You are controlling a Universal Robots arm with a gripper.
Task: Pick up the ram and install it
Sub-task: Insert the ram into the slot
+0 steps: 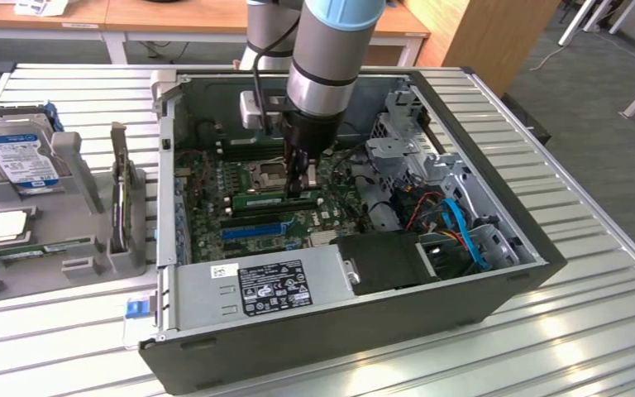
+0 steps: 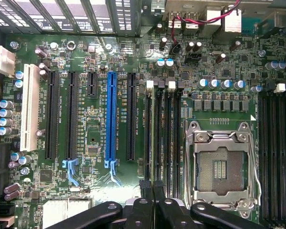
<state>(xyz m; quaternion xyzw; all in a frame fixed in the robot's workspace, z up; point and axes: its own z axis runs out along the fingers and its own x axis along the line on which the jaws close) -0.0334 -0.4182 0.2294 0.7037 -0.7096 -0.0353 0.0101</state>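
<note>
Inside the open computer case (image 1: 516, 273), the ram (image 1: 264, 199) stands on edge in a black slot on the motherboard (image 1: 212, 190), beside the processor socket (image 1: 268, 174). It is a thin green stick. My gripper (image 1: 302, 188) reaches straight down and is shut on the ram's top edge near one end. In the wrist view the ram (image 2: 154, 129) appears edge-on as a narrow line running along the slot, away from my gripper (image 2: 152, 187). The black fingertips (image 2: 145, 188) press together over it, next to the empty socket (image 2: 219, 167).
A blue expansion slot (image 2: 110, 114) and several black slots lie beside the ram slots. The power supply (image 1: 262, 285) and drive cage with blue cables (image 1: 461, 231) crowd the case. A grey holder (image 1: 75, 265) at the exterior view's left carries a hard drive (image 1: 14, 157) and a processor chip (image 1: 3, 225).
</note>
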